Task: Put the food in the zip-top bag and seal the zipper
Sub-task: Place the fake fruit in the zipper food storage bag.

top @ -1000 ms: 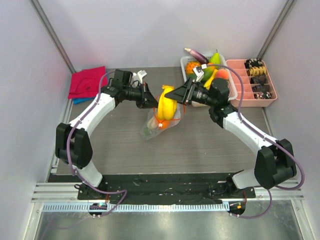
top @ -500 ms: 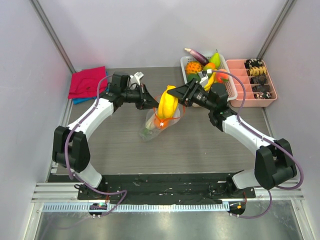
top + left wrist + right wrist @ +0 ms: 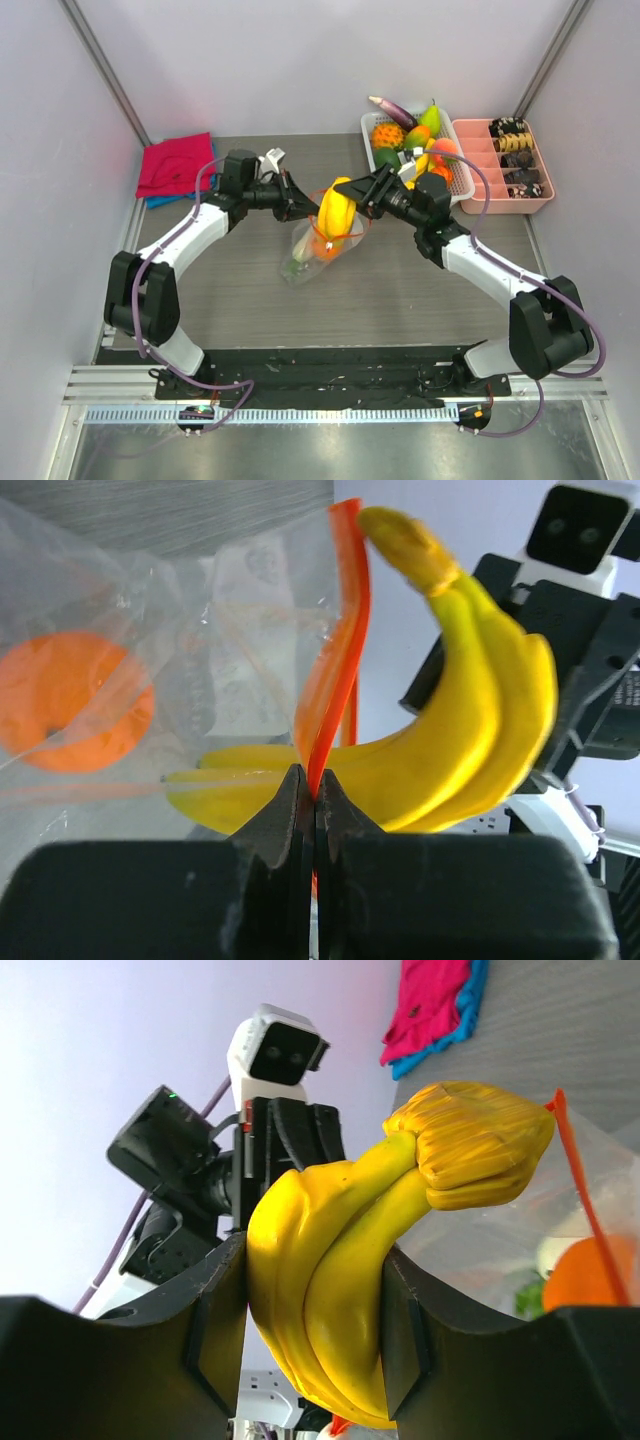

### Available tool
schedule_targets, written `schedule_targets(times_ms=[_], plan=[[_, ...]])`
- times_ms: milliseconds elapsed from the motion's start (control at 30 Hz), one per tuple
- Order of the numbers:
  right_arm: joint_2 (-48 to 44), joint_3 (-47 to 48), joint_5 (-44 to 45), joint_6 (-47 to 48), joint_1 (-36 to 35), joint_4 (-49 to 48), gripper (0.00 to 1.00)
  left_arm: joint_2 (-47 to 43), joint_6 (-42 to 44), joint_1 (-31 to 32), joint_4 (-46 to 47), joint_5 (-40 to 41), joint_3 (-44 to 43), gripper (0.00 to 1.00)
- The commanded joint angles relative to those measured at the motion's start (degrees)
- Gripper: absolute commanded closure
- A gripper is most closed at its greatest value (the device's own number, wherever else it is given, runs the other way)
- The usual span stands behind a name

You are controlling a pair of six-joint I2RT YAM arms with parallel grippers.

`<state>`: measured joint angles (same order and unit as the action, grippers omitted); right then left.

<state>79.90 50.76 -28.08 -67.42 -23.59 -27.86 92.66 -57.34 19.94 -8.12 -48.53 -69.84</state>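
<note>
While the right jaws clamp the banana (image 3: 330, 1290) across its middle, its tip end at the mouth of the zip-top bag (image 3: 305, 255) above the tabletop (image 3: 400, 290), the left jaws pinch the zipper (image 3: 340, 640) tight. An orange (image 3: 75, 715) lies inside the bag.

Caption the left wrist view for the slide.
Left gripper pinching the zipper of the bag; banana at its mouth, orange inside.
</note>
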Motion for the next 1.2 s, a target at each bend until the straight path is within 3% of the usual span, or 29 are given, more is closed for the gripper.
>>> schedule_targets(times_ms=[0,667,933,1167], plan=[[-0.1,-0.9,2.9,-1.7,-0.8,-0.2,0.99,-2.8,-4.3,0.3,5.9,0.3,0.9,1.00],[-2.3,5.5,-1.2,2.6,2.2,-7.3,0.99,-6.2,-5.4,-0.3,10.1,4.1,2.3,1.00],[-3.1,2.8,-7.4,22.0,-0.6,-7.7,0.99,-6.3,-9.2,-0.3,13.7,4.8,5.1,1.00],[-6.2,3.6,-8.0,28.9,-2.5,-3.8,0.99,-6.9,-10.6,-0.3,16.5,5.7,6.3,0.99]])
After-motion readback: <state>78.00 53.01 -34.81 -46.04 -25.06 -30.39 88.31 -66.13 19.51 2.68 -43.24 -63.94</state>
